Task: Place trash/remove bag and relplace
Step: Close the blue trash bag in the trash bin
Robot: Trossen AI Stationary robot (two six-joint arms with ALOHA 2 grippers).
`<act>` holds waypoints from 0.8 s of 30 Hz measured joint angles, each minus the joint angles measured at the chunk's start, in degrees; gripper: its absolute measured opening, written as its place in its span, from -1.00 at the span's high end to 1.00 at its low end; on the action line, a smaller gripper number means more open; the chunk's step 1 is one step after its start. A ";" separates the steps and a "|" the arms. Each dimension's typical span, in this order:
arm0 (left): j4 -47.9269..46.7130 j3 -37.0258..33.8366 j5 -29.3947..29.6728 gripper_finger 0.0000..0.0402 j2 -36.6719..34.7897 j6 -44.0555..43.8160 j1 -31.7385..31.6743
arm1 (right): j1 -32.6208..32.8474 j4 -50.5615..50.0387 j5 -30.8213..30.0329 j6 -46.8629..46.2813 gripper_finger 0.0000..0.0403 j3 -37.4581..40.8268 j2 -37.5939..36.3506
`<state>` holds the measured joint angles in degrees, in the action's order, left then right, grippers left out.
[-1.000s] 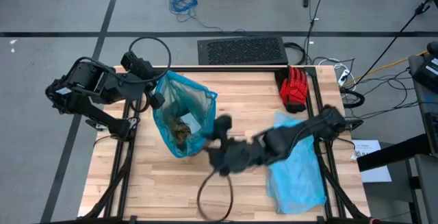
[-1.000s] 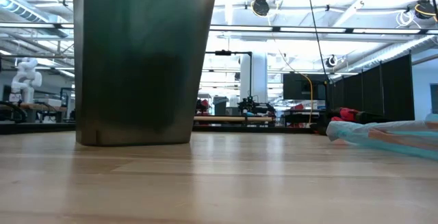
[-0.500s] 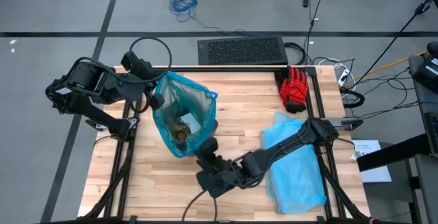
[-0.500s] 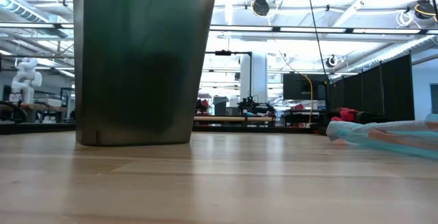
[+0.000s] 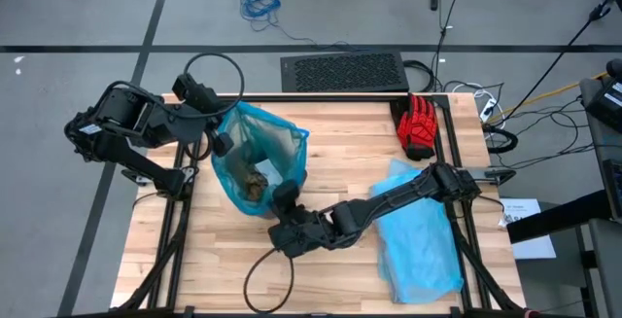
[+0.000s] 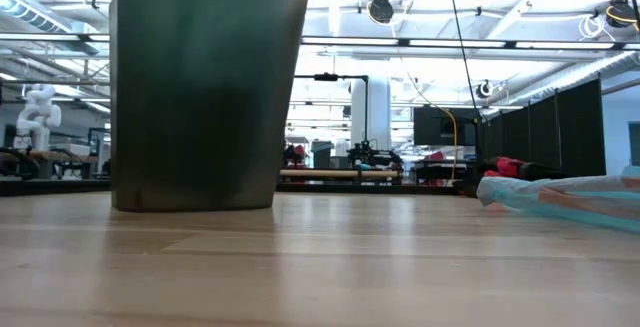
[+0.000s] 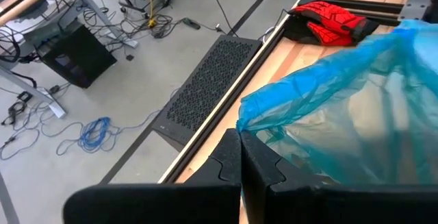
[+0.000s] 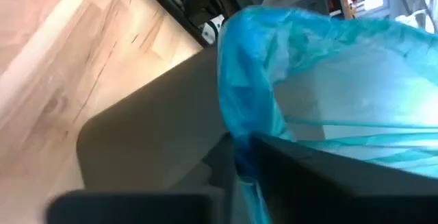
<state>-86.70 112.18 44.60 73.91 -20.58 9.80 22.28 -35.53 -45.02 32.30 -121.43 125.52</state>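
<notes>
Pinching the bag rim on the bin's near side, the right gripper was still closing; the left gripper gripped the opposite rim, closed.

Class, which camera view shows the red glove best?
The high view: the whole red glove lies at the table's far right edge. The left wrist view shows it whole too; the low view only a distant red sliver; the right wrist view nothing.

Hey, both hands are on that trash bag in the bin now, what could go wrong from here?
The left hand and right hand each pinch thin bag rim, so uneven pulling might tear it. The trash sits inside, so a tilted lift could spill it. The bin may drag along with the bag and tip.
</notes>
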 joint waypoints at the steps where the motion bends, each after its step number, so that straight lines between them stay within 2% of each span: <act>1: 0.00 0.00 -0.23 1.00 0.00 -0.02 0.00 | 0.04 0.63 -0.02 0.55 0.93 0.02 -0.11; 4: -0.02 0.00 -0.90 1.00 0.00 -0.11 -0.02 | 0.11 0.86 -0.17 -0.55 0.96 -1.73 -1.11; 10: 0.01 0.00 -0.93 1.00 -0.02 -0.11 0.00 | -0.22 -5.15 0.14 -8.95 1.00 -13.44 -1.60; 13: 0.16 0.00 -1.22 1.00 -0.02 -0.26 0.00 | -1.20 -4.45 1.60 -14.90 1.00 -12.21 -4.52; 19: 0.20 0.00 -2.37 1.00 -0.56 -3.13 0.94 | -6.40 -9.47 13.28 -37.59 1.00 -12.39 -8.10; 24: 0.21 0.00 -2.41 1.00 -2.13 -3.08 1.78 | -10.78 -12.72 28.35 -49.95 1.00 -12.24 -8.00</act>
<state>-86.49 112.18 42.19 71.78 -23.66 11.58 11.50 -48.25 -16.67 -17.65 -133.67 117.51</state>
